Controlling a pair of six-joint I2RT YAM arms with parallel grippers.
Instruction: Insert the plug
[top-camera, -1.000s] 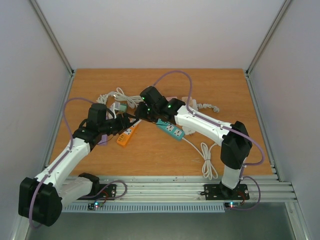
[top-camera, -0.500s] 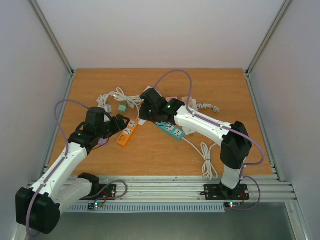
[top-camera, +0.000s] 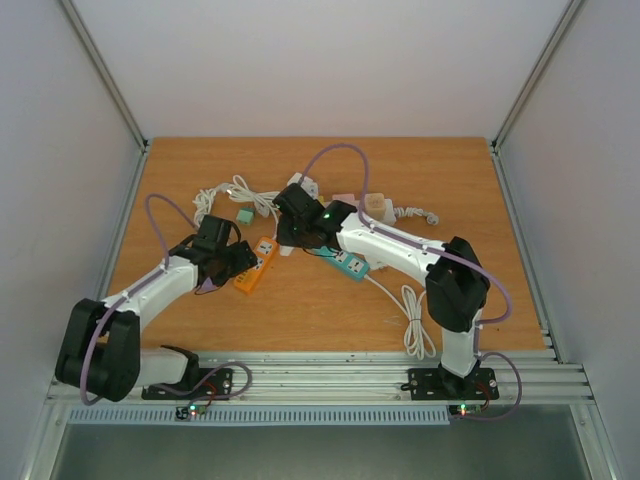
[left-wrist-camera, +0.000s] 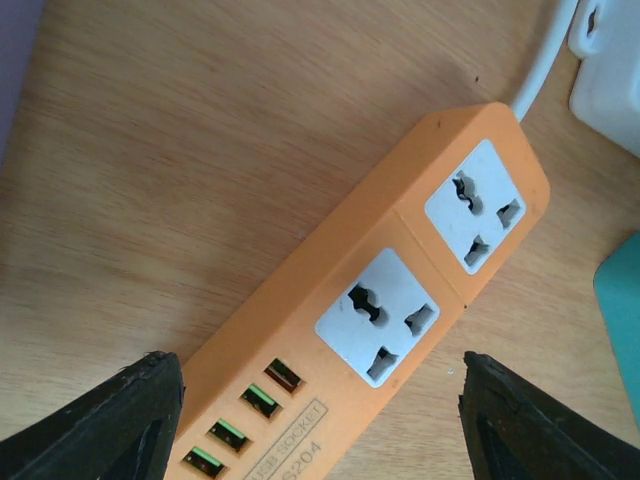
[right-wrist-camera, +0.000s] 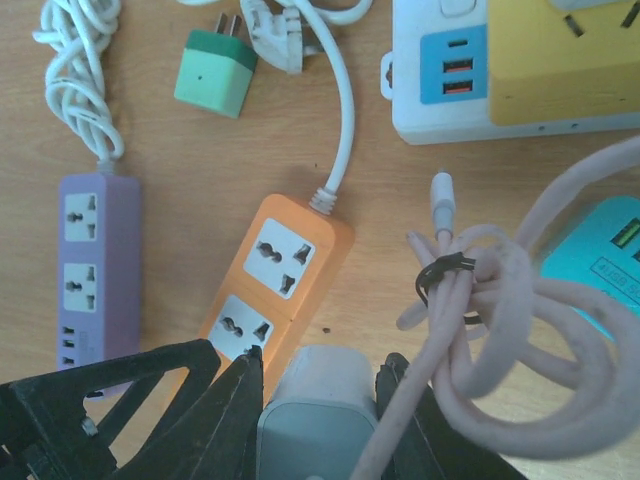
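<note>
An orange power strip (top-camera: 262, 262) with two white sockets and several USB ports lies left of centre on the wooden table. My left gripper (left-wrist-camera: 320, 430) is open, one finger on each side of the strip's USB end (left-wrist-camera: 250, 400), close above it. My right gripper (right-wrist-camera: 315, 400) is shut on a grey-white plug (right-wrist-camera: 320, 410) and holds it well above the table, by the strip's far end. A bundled pink cable (right-wrist-camera: 490, 300) hangs from the plug. In the top view the right gripper (top-camera: 288, 240) sits at the strip's far end.
A purple strip (right-wrist-camera: 95, 260) lies left of the orange one. A green adapter (right-wrist-camera: 215, 75) and white cords lie behind it. A white and yellow strip (right-wrist-camera: 510, 70) and a teal strip (right-wrist-camera: 610, 255) lie to the right. A white cable coil (top-camera: 415, 320) lies near the front.
My left arm has dropped low and brought its open gripper down over the orange strip. My right gripper has moved a little left and nearer with the plug.
</note>
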